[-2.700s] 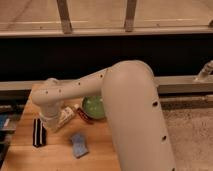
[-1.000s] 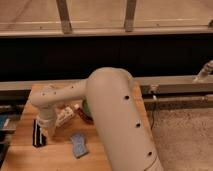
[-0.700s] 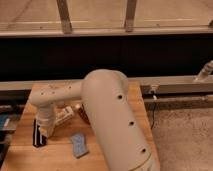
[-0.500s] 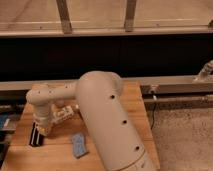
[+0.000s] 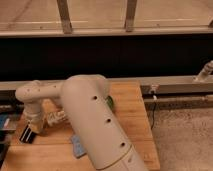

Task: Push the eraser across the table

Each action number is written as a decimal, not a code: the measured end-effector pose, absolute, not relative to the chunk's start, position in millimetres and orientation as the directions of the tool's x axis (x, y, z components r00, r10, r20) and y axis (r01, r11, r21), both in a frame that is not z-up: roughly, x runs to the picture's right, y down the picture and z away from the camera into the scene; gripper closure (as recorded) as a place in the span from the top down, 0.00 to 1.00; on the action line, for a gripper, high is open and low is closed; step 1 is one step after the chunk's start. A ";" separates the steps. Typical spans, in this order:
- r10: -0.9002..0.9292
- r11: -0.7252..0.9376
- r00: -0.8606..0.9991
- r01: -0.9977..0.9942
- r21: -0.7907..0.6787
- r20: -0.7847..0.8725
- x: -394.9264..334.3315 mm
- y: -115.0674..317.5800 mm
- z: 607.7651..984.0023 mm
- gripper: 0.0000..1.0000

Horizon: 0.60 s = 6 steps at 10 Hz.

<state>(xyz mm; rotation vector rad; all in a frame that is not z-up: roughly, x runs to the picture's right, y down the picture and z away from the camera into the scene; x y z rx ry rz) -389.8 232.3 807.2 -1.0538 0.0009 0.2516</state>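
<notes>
While the big cream arm (image 5: 95, 125) fills the middle of the camera view, the gripper (image 5: 36, 125) sits low at the left side of the table (image 5: 131, 107), hanging off the elbow-like wrist joint (image 5: 31, 95) that bends down toward the wood. Claw state: cannot tell, the tip is a pale blur right above the surface and what it has hold of, if anything, isn't readable. Eraser (image 5: 26, 134) lies on the table near its left edge, just below-left of the gripper and touching or nearly touching it; can't separate the two. It reads as a small dark oblong, tilted, long axis running roughly from lower-left to upper-right. Blue-grey pad (image 5: 78, 146) lies flat on the planks to the right of the eraser, well apart from it, partly tucked behind the arm's lower link. Something green (image 5: 109, 103) peeks out from behind the arm's right edge, mostly hidden. A pale ribbed piece (image 5: 55, 119) sits between the gripper and the arm body, unclear what it is. Behind the table runs a metal rail (image 5: 175, 82), with a dark wall panel (image 5: 115, 55) above it.
</notes>
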 end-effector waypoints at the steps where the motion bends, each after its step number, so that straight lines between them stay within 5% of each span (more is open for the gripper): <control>1: 0.188 0.475 0.976 -0.191 -0.859 -0.112 -395.7 229.8 809.1 0.00; 6: 0.160 0.530 0.981 -0.182 -0.829 -0.113 -405.0 212.3 802.0 0.00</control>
